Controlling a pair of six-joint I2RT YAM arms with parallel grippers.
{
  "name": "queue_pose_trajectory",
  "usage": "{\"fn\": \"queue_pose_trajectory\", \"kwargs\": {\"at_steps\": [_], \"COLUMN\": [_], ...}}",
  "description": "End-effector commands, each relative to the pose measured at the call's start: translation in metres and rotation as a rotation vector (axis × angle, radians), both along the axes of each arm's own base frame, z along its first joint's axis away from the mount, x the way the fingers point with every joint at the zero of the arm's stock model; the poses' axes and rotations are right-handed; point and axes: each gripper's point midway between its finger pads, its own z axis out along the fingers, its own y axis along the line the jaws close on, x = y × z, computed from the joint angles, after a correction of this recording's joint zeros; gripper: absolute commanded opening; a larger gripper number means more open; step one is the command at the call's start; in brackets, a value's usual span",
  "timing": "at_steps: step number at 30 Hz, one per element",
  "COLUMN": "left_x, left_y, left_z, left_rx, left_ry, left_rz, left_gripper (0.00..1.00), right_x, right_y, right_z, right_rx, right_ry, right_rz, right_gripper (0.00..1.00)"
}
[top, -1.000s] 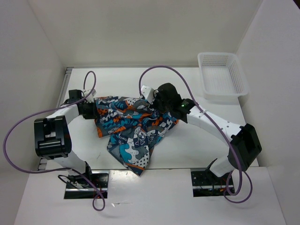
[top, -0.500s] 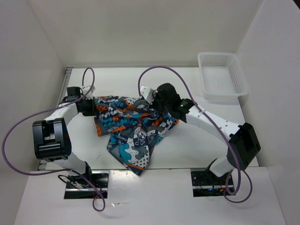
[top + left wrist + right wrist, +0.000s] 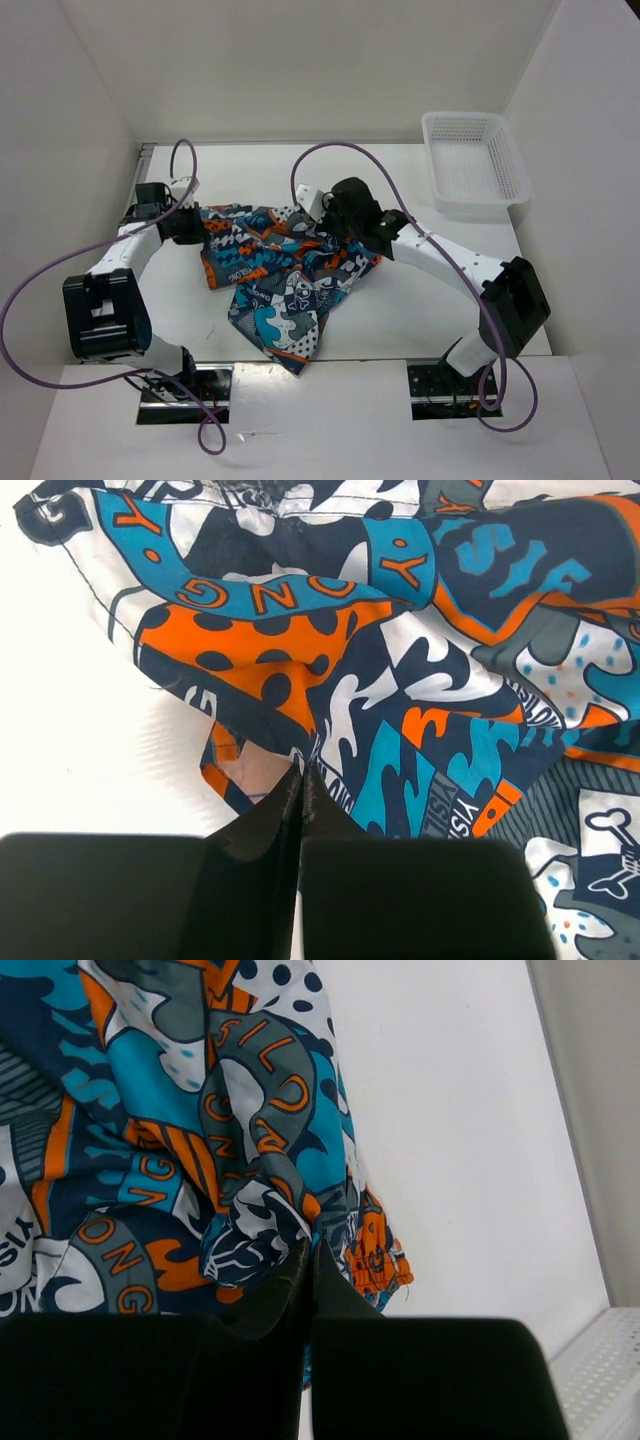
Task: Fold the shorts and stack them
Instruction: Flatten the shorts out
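Observation:
The shorts point(image 3: 285, 265), in a busy teal, orange, navy and white print, lie crumpled across the middle of the white table. My left gripper point(image 3: 198, 226) is at their left edge, shut on a fold of the cloth point(image 3: 300, 765). At the upper right edge of the shorts my right gripper point(image 3: 312, 222) is likewise shut, pinching a bunched bit of the fabric point(image 3: 308, 1243). The stretch between the two grippers is slightly lifted and wrinkled. A lower part of the shorts point(image 3: 290, 335) trails toward the near edge of the table.
A white mesh basket point(image 3: 473, 160) stands at the back right corner of the table point(image 3: 420, 310). White walls close in the table on the left, back and right. Purple cables loop above both arms.
My left gripper has closed on the left edge of the shorts and lifted it a little. The right gripper has shifted slightly left, still holding the cloth.

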Motion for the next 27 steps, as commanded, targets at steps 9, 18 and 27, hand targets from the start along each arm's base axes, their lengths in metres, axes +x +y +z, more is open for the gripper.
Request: {"fn": "queue_pose_trajectory", "kwargs": {"at_steps": [9,18,27], "left_x": [0.082,0.042,-0.016], "left_y": [0.09,0.091,0.063], "left_z": [0.238,0.364,0.181], "left_rx": [0.144,0.231,0.062], "left_ry": [-0.548,-0.819,-0.313], "left_rz": [0.142,0.15,0.17], "left_gripper": [0.0,0.0,0.0], "right_x": [0.129,0.145,0.063], "right_y": [0.001,-0.028,-0.04], "right_z": [0.203,0.332,0.129], "right_rx": [0.351,0.552,0.103], "right_ry": [-0.374,-0.456,-0.145], "right_rz": [-0.241,-0.299,-0.13], "right_gripper": [0.0,0.0,0.0]}}
